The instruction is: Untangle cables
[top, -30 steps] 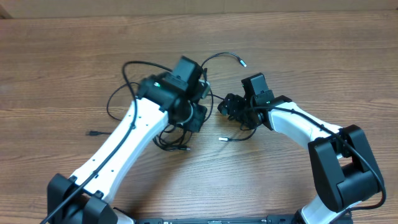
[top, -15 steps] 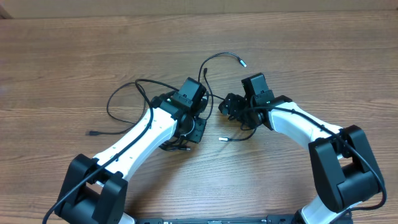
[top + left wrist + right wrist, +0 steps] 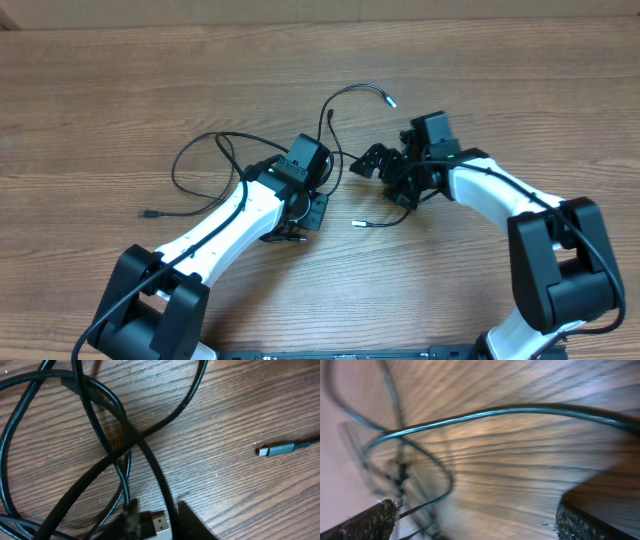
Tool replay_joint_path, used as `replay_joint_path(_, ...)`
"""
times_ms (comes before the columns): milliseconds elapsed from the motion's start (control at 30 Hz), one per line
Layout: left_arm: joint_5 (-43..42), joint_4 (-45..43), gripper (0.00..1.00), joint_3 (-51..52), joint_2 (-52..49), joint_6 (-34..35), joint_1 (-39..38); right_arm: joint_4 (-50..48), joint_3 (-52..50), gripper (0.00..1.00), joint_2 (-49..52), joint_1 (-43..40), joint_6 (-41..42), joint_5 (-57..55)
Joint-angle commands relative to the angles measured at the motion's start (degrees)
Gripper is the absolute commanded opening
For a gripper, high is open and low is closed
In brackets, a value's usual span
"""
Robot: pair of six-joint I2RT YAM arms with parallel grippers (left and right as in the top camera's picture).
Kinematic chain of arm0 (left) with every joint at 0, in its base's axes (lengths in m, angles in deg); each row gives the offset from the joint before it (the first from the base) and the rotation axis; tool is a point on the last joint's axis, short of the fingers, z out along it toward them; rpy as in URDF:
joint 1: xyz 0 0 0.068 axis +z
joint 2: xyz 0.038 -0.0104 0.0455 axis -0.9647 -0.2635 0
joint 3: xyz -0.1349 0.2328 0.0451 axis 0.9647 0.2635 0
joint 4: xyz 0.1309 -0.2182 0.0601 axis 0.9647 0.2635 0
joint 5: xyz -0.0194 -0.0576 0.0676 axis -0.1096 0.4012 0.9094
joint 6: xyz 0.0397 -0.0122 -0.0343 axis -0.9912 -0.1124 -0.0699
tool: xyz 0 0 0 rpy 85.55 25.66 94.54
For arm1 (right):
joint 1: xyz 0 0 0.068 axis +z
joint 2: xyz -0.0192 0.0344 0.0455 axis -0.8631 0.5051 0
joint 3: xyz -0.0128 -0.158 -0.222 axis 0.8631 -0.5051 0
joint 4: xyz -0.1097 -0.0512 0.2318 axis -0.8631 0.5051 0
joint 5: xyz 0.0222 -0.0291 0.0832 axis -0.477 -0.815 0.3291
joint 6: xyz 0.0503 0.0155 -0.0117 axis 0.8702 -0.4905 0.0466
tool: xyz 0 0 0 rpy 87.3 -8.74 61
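Thin black cables (image 3: 222, 135) lie in loose loops on the wooden table, with a tangle under my left gripper (image 3: 306, 203). One silvery tip (image 3: 388, 100) lies at the back, and another (image 3: 357, 224) lies in front between the arms. In the left wrist view my left gripper (image 3: 160, 517) is closed round a cable, with a USB plug (image 3: 159, 525) and crossed cables (image 3: 112, 405) beyond and a grey plug (image 3: 270, 450) to the right. My right gripper (image 3: 385, 165) is wide open and empty (image 3: 475, 520). A cable (image 3: 520, 410) runs across ahead of it.
A small dark plug end (image 3: 146, 213) lies at the far left of the loops. The wooden table (image 3: 500, 70) stretches bare behind and to both sides. A pale surface borders the table's far edge.
My left gripper has come down and toward me with the cables, while the left loops have stayed in place. My right gripper has turned a little and opened wider.
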Motion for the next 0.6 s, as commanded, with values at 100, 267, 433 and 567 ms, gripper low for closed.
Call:
replay_joint_path(100, -0.9, 0.1, 0.04, -0.5, 0.0, 0.2, 0.1, -2.8, -0.5, 1.0, 0.5, -0.9, -0.3, -0.2)
replay_joint_path(267, -1.7, 6.6, 0.04, -8.1, 3.2, 0.0, 0.1, -3.3, -0.5, 1.0, 0.5, 2.0, 2.2, -11.8)
replay_joint_path(433, -2.5, 11.8, 0.04, -16.5, 7.2, -1.2, 0.1, -2.8, -0.7, 1.0, 0.5, 2.0, 0.7, -12.3)
replay_joint_path(567, 2.8, 11.9, 0.04, -19.5, 9.6, -1.1, 0.1, -2.6, -0.7, 1.0, 0.5, 2.0, -0.2, -12.4)
